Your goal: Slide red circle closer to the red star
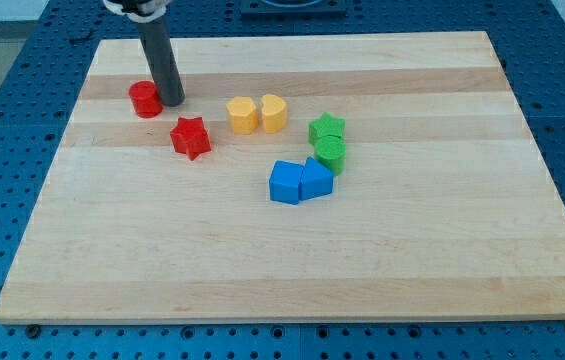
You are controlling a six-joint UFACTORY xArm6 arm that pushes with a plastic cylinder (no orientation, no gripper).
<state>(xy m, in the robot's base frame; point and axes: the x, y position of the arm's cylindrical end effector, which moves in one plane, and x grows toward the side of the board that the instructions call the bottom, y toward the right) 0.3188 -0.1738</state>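
Observation:
The red circle (145, 99) sits on the wooden board near the view's top left. The red star (190, 137) lies a short way to its lower right, apart from it. My tip (173, 101) stands on the board just to the right of the red circle, almost touching it, and above the red star. The dark rod rises from the tip to the view's top edge.
A yellow block (243, 115) and a yellow heart (274, 113) sit side by side right of the star. A green star (327, 128) and a green circle (330, 153) lie further right. Two blue blocks (287, 183) (316, 178) touch below them. The wooden board (292, 260) lies on a blue perforated table.

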